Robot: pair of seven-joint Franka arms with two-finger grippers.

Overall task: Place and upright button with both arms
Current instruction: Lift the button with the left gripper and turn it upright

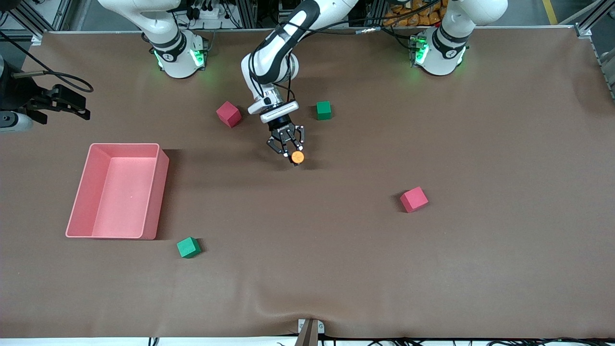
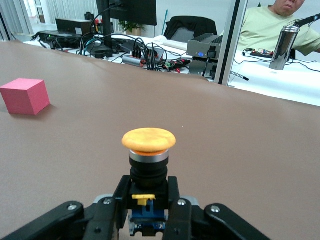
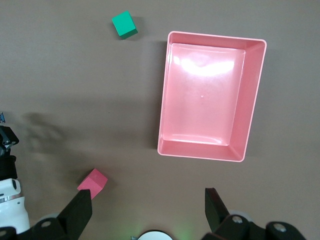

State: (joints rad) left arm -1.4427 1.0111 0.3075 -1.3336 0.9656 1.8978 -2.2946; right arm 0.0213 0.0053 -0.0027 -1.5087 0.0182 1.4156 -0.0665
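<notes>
The button point(image 1: 297, 157) has a round orange cap and a black and blue body. It stands cap-up in the middle of the table, and whether its base touches the cloth I cannot tell. My left gripper point(image 1: 292, 153) is shut on its black body just under the cap. The left wrist view shows the button point(image 2: 148, 142) upright between the left gripper point(image 2: 148, 200) fingers point(image 2: 107, 210). My right gripper point(image 1: 79, 105) waits high over the right arm's end of the table. In the right wrist view the right gripper point(image 3: 147, 207) is open and empty.
A pink tray point(image 1: 161, 192) point(image 3: 162, 100) lies toward the right arm's end. A pink cube point(image 1: 228, 114) and a green cube point(image 1: 324, 110) flank the left arm's wrist. Another pink cube point(image 1: 413, 199) and green cube point(image 1: 188, 247) lie nearer the front camera.
</notes>
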